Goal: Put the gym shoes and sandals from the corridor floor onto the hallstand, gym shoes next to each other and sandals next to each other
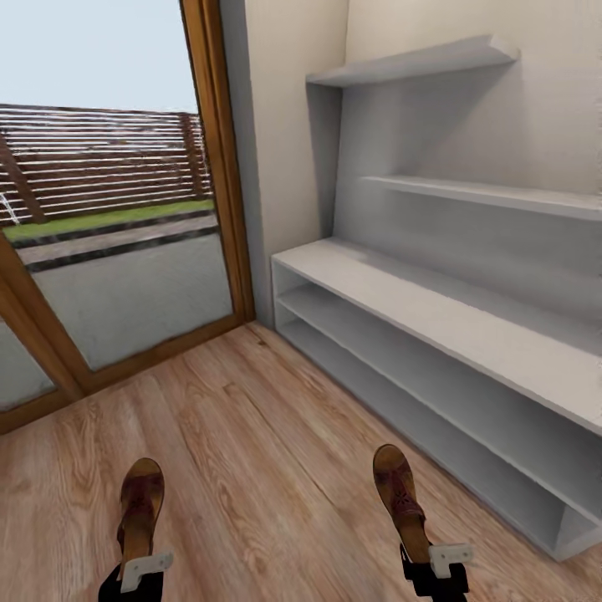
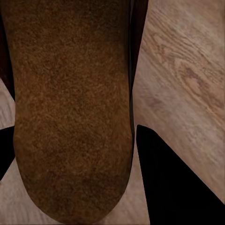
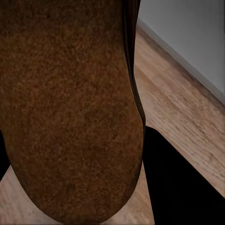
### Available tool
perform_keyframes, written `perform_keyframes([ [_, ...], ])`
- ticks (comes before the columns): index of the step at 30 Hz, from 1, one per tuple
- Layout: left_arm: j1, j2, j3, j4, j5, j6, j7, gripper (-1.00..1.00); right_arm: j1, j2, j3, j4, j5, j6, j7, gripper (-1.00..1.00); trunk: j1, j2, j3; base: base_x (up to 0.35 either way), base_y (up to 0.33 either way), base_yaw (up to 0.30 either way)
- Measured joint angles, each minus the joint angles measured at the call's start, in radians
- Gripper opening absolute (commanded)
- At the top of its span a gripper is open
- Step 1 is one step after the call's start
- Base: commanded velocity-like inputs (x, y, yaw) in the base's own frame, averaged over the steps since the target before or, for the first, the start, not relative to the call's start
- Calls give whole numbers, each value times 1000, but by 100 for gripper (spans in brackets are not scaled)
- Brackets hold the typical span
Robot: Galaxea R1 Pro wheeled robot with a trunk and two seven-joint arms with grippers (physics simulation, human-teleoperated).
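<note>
1. Sandals carried one per arm. Left sandal (image 1: 140,510) at about 7 o'clock in the head view, right sandal (image 1: 401,500) at about 5 o'clock, both heel-end toward the robot, toes pointing ahead.
2. Left gripper (image 1: 144,570) has its jaws closed on the heel end of its sandal; right gripper (image 1: 441,558) likewise on the other. Black jaw tips show against the brown at each heel.
3. Likely reason for the heel grip: the toe stays free to lead in, so each sandal can be slid toe-first onto a shelf.
4. Holding both at once keeps the pair together, which suits setting them down side by side.
5. Hallstand (image 1: 435,311) stands at 2 to 3 o'clock against the wall, pale grey, with two open lower shelves, a bench top and two staggered upper shelves. No shoes on it as seen.
6. Corridor floor (image 1: 251,435) runs light brown with plank grain; glass door with wooden frame (image 1: 219,167) at 10 to 11 o'clock.
7. Sandal look: flat, dark brown straps over a tan-brown insole, rounded toe. In the wrist views the left sandal (image 2: 70,112) and right sandal (image 3: 70,112) show a grainy, suede-like brown face with a darker edge, the floor beyond them.
8. Gym shoes not placed on the rack yet, by my judgement.
</note>
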Motion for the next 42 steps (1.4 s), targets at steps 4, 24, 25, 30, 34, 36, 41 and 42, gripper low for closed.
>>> perform_keyframes([
  [4, 0, 1, 1, 0, 0, 0, 0, -100, 0, 0, 0, 0, 0, 0, 0, -100, 0, 0, 0, 37, 115, -263],
  [24, 0, 0, 1, 1, -1, 0, 0, -100, 0, 0, 0, 0, 0, 0, 0, -100, 0, 0, 0, 2, 5, -263],
  [25, 0, 0, 1, 1, 0, 0, 0, -100, 0, 0, 0, 0, 0, 0, 0, -100, 0, 0, 0, 0, 0, -263],
  [30, 0, 0, 1, 1, 0, 0, 0, -100, 0, 0, 0, 0, 0, 0, 0, -100, 0, 0, 0, 0, 0, -263],
  [34, 0, 0, 0, 1, 0, 0, 0, -100, 0, 0, 0, 0, 0, 0, 0, -100, 0, 0, 0, 0, 0, -263],
  [36, 0, 0, 0, 1, 0, 0, 0, -100, 0, 0, 0, 0, 0, 0, 0, -100, 0, 0, 0, 0, 0, -263],
  [41, 0, -1, 0, 0, 0, 0, 0, -100, 0, 0, 0, 0, 0, 0, 0, -100, 0, 0, 0, 0, 0, -263],
  [42, 0, -1, 0, 0, 0, 0, 0, -100, 0, 0, 0, 0, 0, 0, 0, -100, 0, 0, 0, 0, 0, -263],
])
